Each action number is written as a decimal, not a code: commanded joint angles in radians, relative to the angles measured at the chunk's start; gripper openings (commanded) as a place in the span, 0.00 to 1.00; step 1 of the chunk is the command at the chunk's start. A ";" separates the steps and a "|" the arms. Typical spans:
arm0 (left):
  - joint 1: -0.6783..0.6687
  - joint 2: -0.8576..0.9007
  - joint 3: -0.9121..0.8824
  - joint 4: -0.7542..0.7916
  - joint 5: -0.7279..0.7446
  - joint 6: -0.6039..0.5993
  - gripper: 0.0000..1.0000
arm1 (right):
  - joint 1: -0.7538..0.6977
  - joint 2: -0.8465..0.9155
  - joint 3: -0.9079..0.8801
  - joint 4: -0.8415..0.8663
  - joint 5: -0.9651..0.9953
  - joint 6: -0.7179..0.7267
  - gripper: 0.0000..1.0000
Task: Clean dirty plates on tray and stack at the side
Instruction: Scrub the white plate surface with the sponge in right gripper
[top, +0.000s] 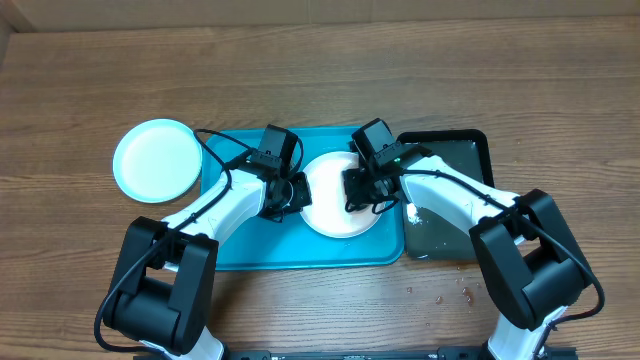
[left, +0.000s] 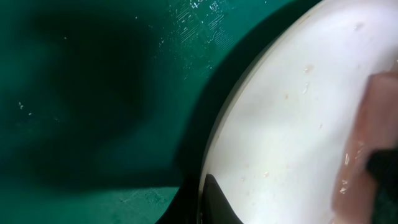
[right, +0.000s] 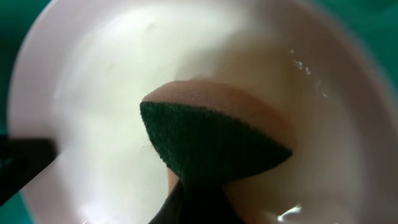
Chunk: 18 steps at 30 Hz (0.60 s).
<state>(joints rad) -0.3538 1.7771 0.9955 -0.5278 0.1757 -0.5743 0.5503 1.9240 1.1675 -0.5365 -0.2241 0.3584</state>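
Observation:
A white plate (top: 340, 205) lies on the turquoise tray (top: 300, 255), near its right half. My left gripper (top: 292, 195) is shut on the plate's left rim; in the left wrist view one black finger (left: 219, 204) lies over the rim of the white plate (left: 292, 124). My right gripper (top: 362, 190) is shut on a sponge (right: 211, 140), dark green on one face and pinkish-orange on the other, and presses it against the wet inside of the plate (right: 112, 81). A light blue plate (top: 155, 160) sits on the table, left of the tray.
A black tray (top: 450, 200) holding water stands right against the turquoise tray's right side. Water drops (top: 440, 295) dot the wooden table in front of it. Both arms reach in from the near edge.

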 joint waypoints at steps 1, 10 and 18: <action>-0.008 0.015 0.002 0.002 0.005 0.003 0.04 | 0.049 0.055 -0.024 0.000 -0.220 0.002 0.05; -0.008 0.015 0.002 0.000 0.004 0.014 0.04 | -0.025 0.021 0.089 0.010 -0.341 -0.025 0.04; -0.007 0.015 0.002 -0.014 -0.003 0.013 0.05 | -0.207 -0.080 0.295 -0.260 -0.379 -0.159 0.04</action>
<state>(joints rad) -0.3538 1.7771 0.9958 -0.5312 0.1749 -0.5735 0.4019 1.9289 1.3891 -0.7429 -0.5652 0.2836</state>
